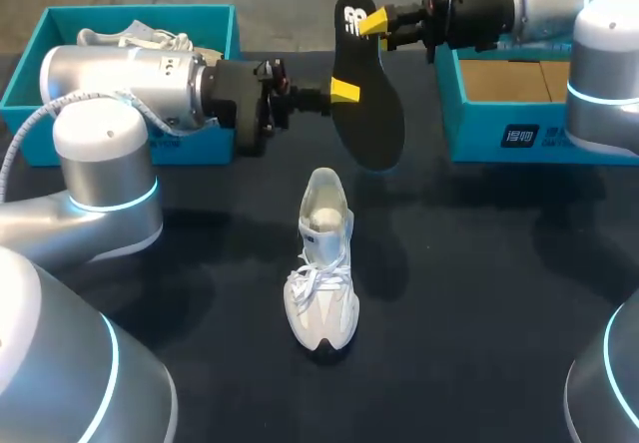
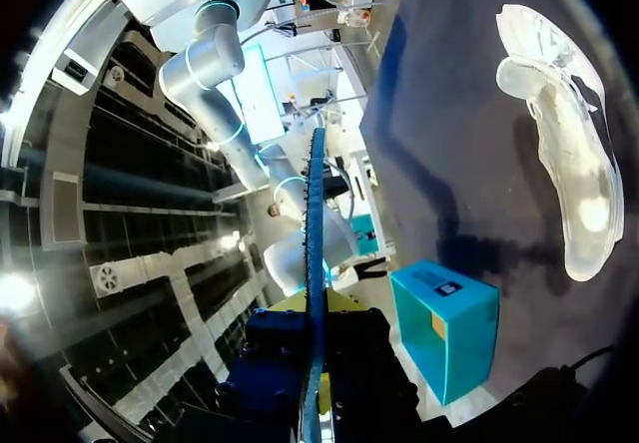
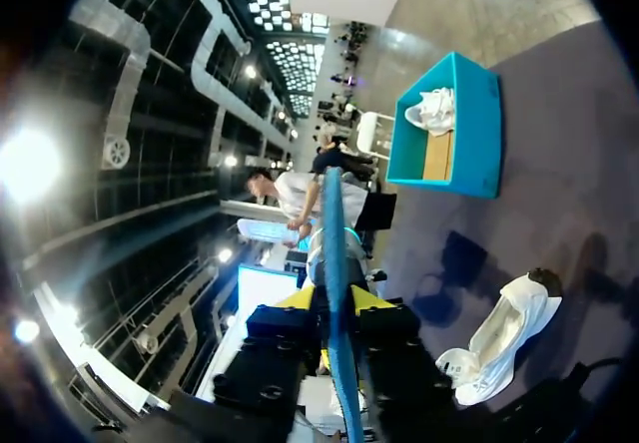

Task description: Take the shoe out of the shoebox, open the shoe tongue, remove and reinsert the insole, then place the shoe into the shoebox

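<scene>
Only the left claw (image 1: pixel 342 91) is clenched on the insole (image 1: pixel 371 129), held in the air above the shoe (image 1: pixel 324 263) on the counter (image 1: pixel 479 293). That thin, flat black foam may buckle or slip if it pulls unevenly, I reckon; the soft white laced shoe, unheld, could skid during reinsertion.

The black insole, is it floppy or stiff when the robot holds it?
The insole is probably bendy yet springy: edge-on it looks very thin, but it hangs flat between the left gripper and right gripper. Likely light: one small pinch carries it.
</scene>
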Tool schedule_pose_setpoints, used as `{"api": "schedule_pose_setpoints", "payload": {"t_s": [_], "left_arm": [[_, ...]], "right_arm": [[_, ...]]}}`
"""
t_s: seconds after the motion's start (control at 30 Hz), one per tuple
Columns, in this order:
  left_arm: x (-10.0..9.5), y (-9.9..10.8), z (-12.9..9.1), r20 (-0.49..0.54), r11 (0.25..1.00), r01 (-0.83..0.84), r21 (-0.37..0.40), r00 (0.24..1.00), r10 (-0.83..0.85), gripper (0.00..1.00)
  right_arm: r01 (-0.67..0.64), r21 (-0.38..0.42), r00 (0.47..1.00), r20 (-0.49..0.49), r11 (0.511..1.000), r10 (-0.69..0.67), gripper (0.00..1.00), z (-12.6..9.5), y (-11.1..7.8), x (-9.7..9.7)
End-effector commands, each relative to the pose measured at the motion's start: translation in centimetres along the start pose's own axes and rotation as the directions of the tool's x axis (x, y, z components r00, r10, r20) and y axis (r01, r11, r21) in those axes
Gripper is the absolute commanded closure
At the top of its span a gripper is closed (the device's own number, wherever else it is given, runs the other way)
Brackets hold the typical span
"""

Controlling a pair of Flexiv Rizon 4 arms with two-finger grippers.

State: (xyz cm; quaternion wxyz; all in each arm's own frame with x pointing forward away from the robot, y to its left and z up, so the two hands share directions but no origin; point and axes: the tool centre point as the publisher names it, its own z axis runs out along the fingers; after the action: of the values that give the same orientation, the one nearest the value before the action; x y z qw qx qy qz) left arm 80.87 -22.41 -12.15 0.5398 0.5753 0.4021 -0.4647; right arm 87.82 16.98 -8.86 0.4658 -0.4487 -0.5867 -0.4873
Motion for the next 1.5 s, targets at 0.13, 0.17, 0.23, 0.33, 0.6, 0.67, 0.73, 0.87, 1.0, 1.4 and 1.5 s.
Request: {"api": "schedule_pose_setpoints", "payload": {"t_s": [0.13,0.17,0.23,0.33,0.6,0.67,0.73,0.87,1.0,1.4,1.5], "left_arm": [[-0.5,0.7,-0.8,0.01,1.0,-0.004,-0.011,1.0,0.004,1.0],[-0.5,0.7,-1.0,0.01,1.0,-0.004,-0.012,1.0,0.004,1.0],[-0.7,0.9,-1.7,0.006,1.0,-0.003,-0.018,1.0,0.003,1.0],[-1.0,1.0,-2.7,-0.003,1.0,0.001,-0.023,1.0,-0.001,1.0],[-1.4,1.3,-5.7,-0.019,0.998,0.026,-0.054,0.999,-0.027,1.0],[-1.7,1.2,-6.5,-0.016,0.997,0.038,-0.064,0.999,-0.039,1.0],[-2.1,1.1,-7.1,-0.013,0.997,0.047,-0.067,0.999,-0.048,1.0],[-3.0,1.0,-8.4,-0.016,0.995,0.067,-0.069,0.998,-0.068,1.0],[-3.8,0.7,-9.3,-0.025,0.995,0.082,-0.062,0.996,-0.084,1.0],[-4.5,-1.2,-10.7,-0.026,0.989,0.139,-0.04,0.99,-0.14,1.0],[-4.9,-1.8,-10.8,-0.029,0.981,0.189,-0.037,0.981,-0.19,1.0]], "right_arm": [[0.006,-0.007,1.0,0.001,1.0,-0.006,0.0,-0.9,0.4,0.8],[0.007,-0.013,1.0,0.004,1.0,-0.007,0.0,-1.1,0.3,0.9],[0.013,-0.042,1.0,-0.003,0.999,-0.014,0.0,-2.0,0.0,1.3],[0.011,-0.059,1.0,0.001,0.998,-0.011,0.0,-3.0,-0.4,1.8],[-0.012,-0.076,1.0,0.015,0.997,0.013,0.0,-4.4,-0.9,3.1],[-0.009,-0.078,1.0,0.014,0.997,0.01,0.0,-4.6,-0.9,3.5],[-0.002,-0.074,1.0,0.01,0.997,0.003,0.0,-4.8,-1.1,3.8],[0.001,-0.061,1.0,0.013,0.998,0.0,0.0,-4.9,-1.2,4.1],[0.005,-0.046,1.0,0.008,0.999,-0.005,0.0,-5.0,-1.2,4.3],[-0.036,-0.024,0.999,0.021,0.999,0.036,0.0,-4.8,-1.1,3.4],[-0.036,-0.024,0.999,0.021,0.999,0.036,0.0,-4.8,-1.1,3.4]]}}
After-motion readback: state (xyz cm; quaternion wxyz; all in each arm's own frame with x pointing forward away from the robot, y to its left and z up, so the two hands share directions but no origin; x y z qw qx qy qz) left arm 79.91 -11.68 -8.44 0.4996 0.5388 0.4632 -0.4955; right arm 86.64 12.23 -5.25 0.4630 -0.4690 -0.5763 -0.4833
